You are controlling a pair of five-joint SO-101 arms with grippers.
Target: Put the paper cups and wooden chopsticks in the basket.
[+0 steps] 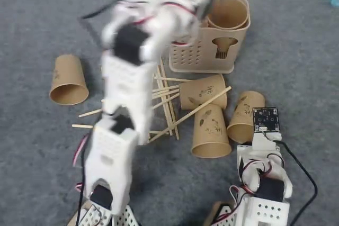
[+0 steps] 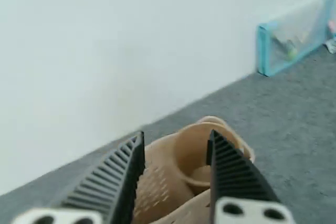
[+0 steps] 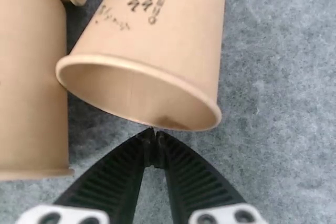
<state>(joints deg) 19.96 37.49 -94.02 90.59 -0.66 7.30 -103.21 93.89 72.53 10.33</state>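
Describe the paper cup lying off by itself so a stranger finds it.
From the basket at the back, cross the scattered chopsticks past the raised left arm. The cup lies on its side there, alone; the other three loose cups huddle together.

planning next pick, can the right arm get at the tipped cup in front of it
Probably yes: the right gripper sits at the rim of the tipped cup with nothing between. Its jaws are shut and must open first; a second cup crowds one side.
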